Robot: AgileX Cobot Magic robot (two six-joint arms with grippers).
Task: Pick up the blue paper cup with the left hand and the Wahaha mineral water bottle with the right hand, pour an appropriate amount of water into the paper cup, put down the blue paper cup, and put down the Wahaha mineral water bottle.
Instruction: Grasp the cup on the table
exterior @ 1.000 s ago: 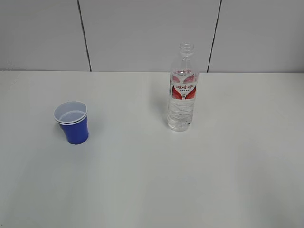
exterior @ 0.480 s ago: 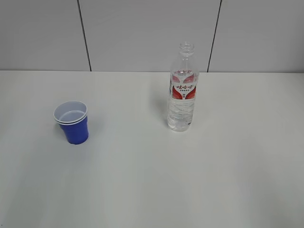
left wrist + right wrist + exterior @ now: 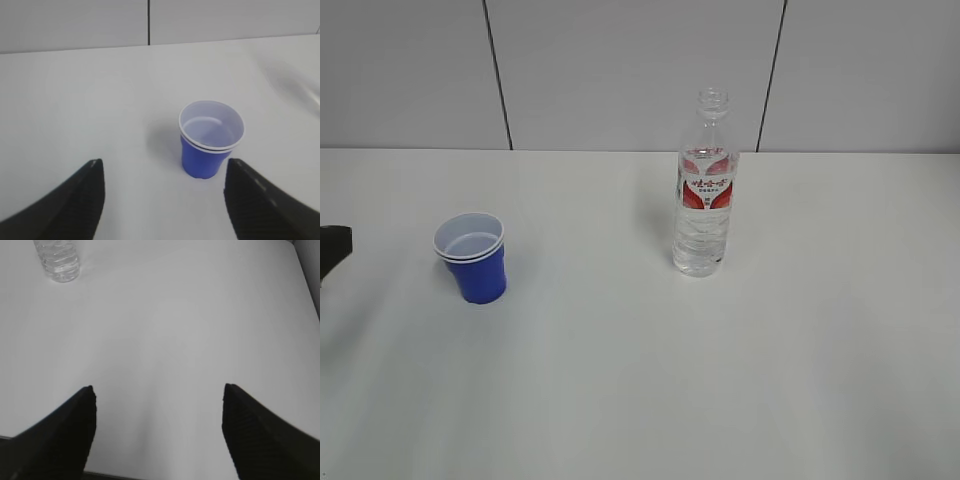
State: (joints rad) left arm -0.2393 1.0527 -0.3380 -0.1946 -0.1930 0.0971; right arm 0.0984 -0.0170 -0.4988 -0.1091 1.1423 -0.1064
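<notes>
The blue paper cup (image 3: 472,256) stands upright on the white table, left of centre; it looks like two nested cups, white inside. It also shows in the left wrist view (image 3: 210,139), ahead of my left gripper (image 3: 162,172), which is open and empty with the cup nearer its right finger. A black tip of the left gripper (image 3: 332,248) shows at the left edge of the exterior view. The Wahaha bottle (image 3: 704,190) stands upright right of centre, capless. Its base shows in the right wrist view (image 3: 59,259), far ahead and left of my open, empty right gripper (image 3: 157,395).
The white table (image 3: 650,380) runs back to a grey panelled wall (image 3: 620,70). The table's near edge (image 3: 100,474) lies under the right gripper, and its right edge (image 3: 305,270) shows at the top right of the right wrist view.
The black tip of the left gripper has come into the exterior view at the left edge. The cup and the bottle have not moved.
</notes>
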